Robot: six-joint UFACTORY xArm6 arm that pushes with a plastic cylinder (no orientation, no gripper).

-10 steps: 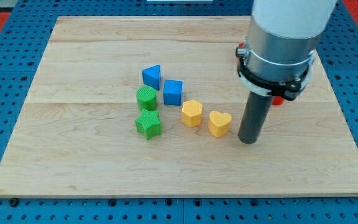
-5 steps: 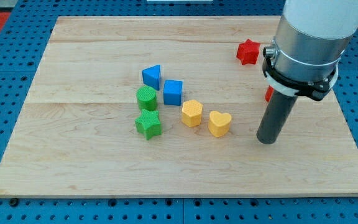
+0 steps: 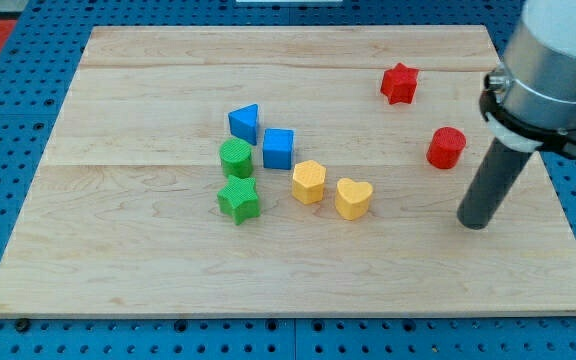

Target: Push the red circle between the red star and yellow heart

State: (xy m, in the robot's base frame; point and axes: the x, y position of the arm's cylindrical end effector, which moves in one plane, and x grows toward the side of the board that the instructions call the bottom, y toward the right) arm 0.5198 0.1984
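The red circle point(image 3: 446, 147) sits on the wooden board point(image 3: 148, 260) at the view's right. The red star point(image 3: 399, 83) lies above and left of it, near the view's top. The yellow heart point(image 3: 353, 198) lies lower, near the board's middle. My tip point(image 3: 475, 224) rests on the board below and slightly right of the red circle, apart from it, and well to the right of the yellow heart.
A yellow hexagon point(image 3: 309, 181) lies just left of the heart. A blue cube point(image 3: 278, 149), a blue triangle point(image 3: 245, 122), a green circle point(image 3: 235, 158) and a green star point(image 3: 238, 199) cluster left of the middle. The board's right edge is close to my tip.
My tip has slid to the view's right, from beside the yellow heart to below the red circle. The arm's body no longer hides the red star and red circle. No block has moved.
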